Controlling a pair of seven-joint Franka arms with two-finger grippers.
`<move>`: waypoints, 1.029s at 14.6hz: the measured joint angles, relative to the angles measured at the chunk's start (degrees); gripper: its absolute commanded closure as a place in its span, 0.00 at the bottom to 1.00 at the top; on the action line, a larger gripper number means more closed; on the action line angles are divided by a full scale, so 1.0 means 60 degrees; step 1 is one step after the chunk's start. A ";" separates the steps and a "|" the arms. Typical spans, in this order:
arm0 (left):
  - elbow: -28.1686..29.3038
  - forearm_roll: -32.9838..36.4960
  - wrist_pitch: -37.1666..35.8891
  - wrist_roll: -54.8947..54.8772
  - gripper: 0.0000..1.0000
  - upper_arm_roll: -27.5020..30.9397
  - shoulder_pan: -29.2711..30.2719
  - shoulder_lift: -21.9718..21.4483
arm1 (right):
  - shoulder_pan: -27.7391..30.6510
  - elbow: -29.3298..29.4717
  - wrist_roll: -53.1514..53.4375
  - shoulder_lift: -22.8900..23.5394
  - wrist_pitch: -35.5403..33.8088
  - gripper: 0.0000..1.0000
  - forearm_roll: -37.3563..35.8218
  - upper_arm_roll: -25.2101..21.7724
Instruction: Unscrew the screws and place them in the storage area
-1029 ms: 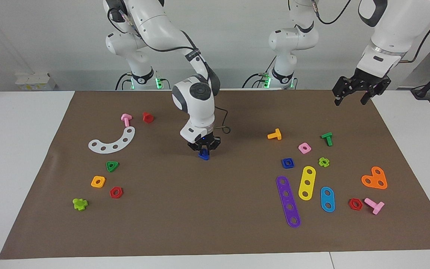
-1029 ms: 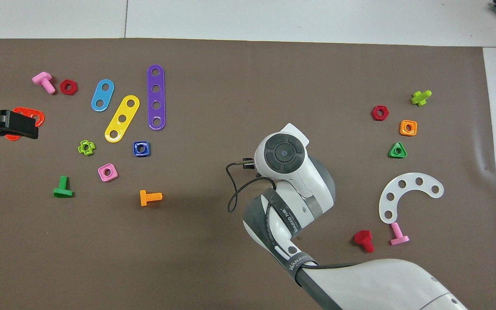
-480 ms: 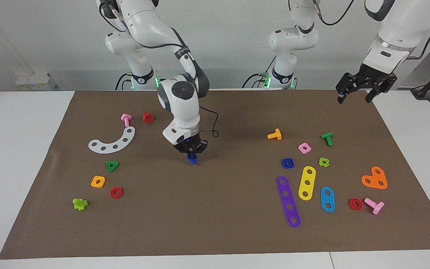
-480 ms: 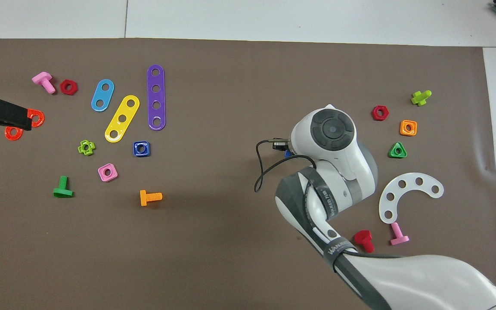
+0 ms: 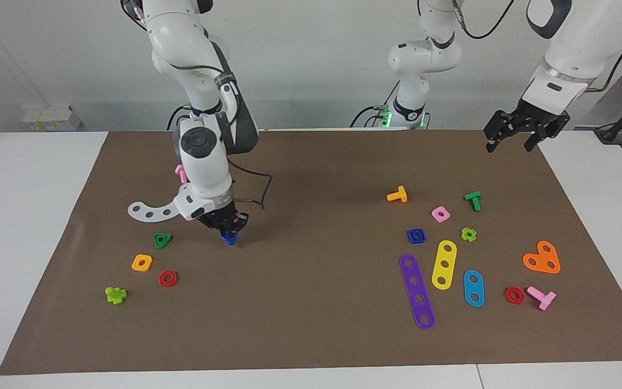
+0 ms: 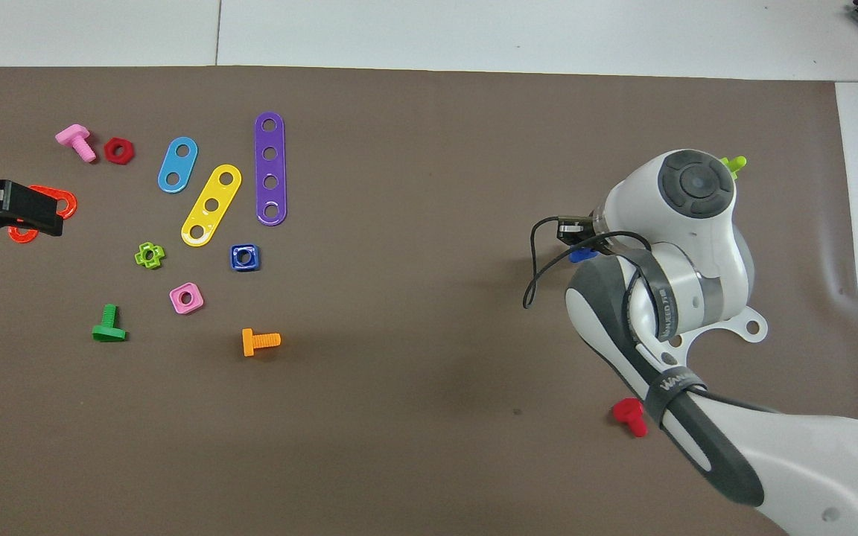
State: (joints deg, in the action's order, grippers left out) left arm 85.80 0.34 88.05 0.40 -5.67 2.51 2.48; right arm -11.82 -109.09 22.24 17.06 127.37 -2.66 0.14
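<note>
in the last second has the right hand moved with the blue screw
Yes. The right hand, shut on the blue screw, moved toward the right arm's end of the mat, nearing the green triangle.

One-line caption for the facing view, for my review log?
Right gripper holds a blue screw low over the mat beside the green triangle nut; left gripper waits raised.

Small blue screw (image 5: pixel 229 237) held in closed fingertips just above the brown mat's storage area (image 5: pixel 192 270), near scattered coloured parts
</note>
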 measured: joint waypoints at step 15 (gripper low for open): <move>0.0844 0.0000 0.0886 0.0000 0.00 0.0101 0.0005 -0.0726 | 0.1060 -0.0992 -0.1129 -0.0283 0.1046 0.01 0.0213 0.0005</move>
State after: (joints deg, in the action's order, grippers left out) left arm 90.86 0.34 93.37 0.40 -5.06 2.54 -1.88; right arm -5.46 -115.04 15.46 15.36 133.65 -1.39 0.17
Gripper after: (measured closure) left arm 0.000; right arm 0.339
